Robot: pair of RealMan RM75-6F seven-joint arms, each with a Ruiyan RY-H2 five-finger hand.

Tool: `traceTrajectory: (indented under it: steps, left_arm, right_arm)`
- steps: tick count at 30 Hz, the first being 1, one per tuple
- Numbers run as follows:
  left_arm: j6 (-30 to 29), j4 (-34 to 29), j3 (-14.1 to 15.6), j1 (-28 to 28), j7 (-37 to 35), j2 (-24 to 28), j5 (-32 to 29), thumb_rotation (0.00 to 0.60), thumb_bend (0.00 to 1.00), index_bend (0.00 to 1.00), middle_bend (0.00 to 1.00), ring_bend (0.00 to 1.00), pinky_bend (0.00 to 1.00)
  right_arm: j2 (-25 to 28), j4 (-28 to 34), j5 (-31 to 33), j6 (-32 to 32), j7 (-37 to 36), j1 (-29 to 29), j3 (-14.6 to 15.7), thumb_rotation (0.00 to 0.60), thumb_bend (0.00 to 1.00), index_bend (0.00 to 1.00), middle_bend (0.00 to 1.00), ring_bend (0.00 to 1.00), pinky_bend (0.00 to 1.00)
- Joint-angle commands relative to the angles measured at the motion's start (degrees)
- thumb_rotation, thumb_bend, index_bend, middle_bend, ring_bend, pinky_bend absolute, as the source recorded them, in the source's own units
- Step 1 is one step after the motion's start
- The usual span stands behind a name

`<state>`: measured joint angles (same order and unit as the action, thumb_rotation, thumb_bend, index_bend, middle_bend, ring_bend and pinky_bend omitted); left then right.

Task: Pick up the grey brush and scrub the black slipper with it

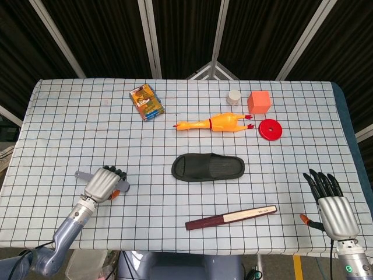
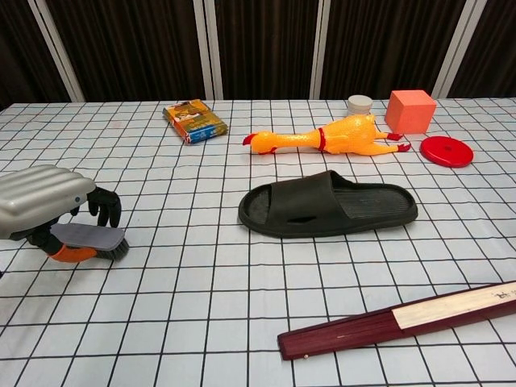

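Observation:
The grey brush [image 2: 87, 236] lies at the table's front left, bristles down. My left hand [image 2: 40, 197] is wrapped over it, dark fingers curled down its far side and the orange thumb tip tucked under its near side. In the head view the brush [image 1: 80, 174] sticks out on both sides of my left hand [image 1: 100, 184]. The black slipper [image 1: 208, 167] lies flat mid-table, well right of that hand, also seen in the chest view [image 2: 330, 205]. My right hand [image 1: 329, 201] hovers above the front right with fingers spread and holds nothing.
A dark red folded fan [image 1: 231, 217] lies in front of the slipper. Behind the slipper are a yellow rubber chicken [image 1: 213, 123], a red disc [image 1: 270, 129], an orange cube [image 1: 259, 101], a small pale cylinder [image 1: 233, 96] and a colourful packet [image 1: 146, 102].

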<state>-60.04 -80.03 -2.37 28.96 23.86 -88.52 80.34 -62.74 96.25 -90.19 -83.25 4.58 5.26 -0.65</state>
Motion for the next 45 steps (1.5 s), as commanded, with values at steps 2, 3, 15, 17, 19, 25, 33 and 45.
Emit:
traceTrajectory:
  steps: [2, 3, 15, 17, 19, 25, 33, 45]
  left_arm:
    - [-0.19, 1.07, -0.15, 0.11, -0.44, -0.6, -0.27, 0.6, 0.41, 0.51, 0.53, 0.41, 0.49]
    - [-0.66, 1.66, -0.2, 0.0, -0.6, -0.99, -0.18, 0.6, 0.41, 0.53, 0.55, 0.42, 0.51]
    - [-3.56, 4.47, -0.29, -0.51, -3.25, -2.53, 1.11, 0.6, 0.45, 0.64, 0.66, 0.53, 0.65]
    - [-4.23, 4.74, -0.59, -0.5, -3.31, -2.66, 1.25, 0.6, 0.47, 0.66, 0.67, 0.55, 0.67]
    - [-4.98, 3.59, -1.33, -0.36, -4.01, -2.26, 1.32, 0.6, 0.48, 0.67, 0.68, 0.56, 0.68]
    - [-6.04, -0.9, -3.6, 0.13, -5.98, -0.13, 0.63, 0.6, 0.48, 0.66, 0.68, 0.56, 0.68]
    - [-7.02, -7.36, -8.06, 1.49, -5.53, 0.81, -2.32, 0.6, 0.48, 0.66, 0.67, 0.56, 0.68]
    - [-0.43, -14.63, -13.91, 7.18, -0.38, 0.98, -13.23, 0.6, 0.47, 0.65, 0.67, 0.56, 0.68]
  right_arm:
    - [0.13, 0.17, -0.04, 0.33, -0.07, 0.11, 0.09, 0.6, 0.21, 0.0, 0.0, 0.0, 0.02]
    - [0.14, 0.31, -0.2, 0.63, -0.16, 0.2, 0.28, 0.6, 0.21, 0.0, 0.0, 0.0, 0.02]
    - [-0.09, 0.35, -0.46, 1.22, -0.1, 0.61, 0.34, 0.6, 0.21, 0.0, 0.0, 0.0, 0.02]
    - [-0.23, 0.1, -0.48, 1.25, -0.13, 0.69, 0.3, 0.6, 0.21, 0.0, 0.0, 0.0, 0.02]
    - [-0.52, -0.37, -0.41, 1.6, -0.41, 0.95, 0.2, 0.6, 0.21, 0.0, 0.0, 0.0, 0.02]
    - [-1.36, -2.29, -1.26, 2.79, -0.74, 2.03, 0.25, 0.6, 0.21, 0.0, 0.0, 0.0, 0.03]
    - [-3.08, -3.72, -6.31, 6.79, 3.69, 6.0, 1.0, 0.6, 0.52, 0.07, 0.01, 0.0, 0.11]
    - [-9.23, -2.74, -11.77, 23.83, 11.59, 19.54, -0.4, 0.6, 0.7, 0.22, 0.12, 0.08, 0.17]
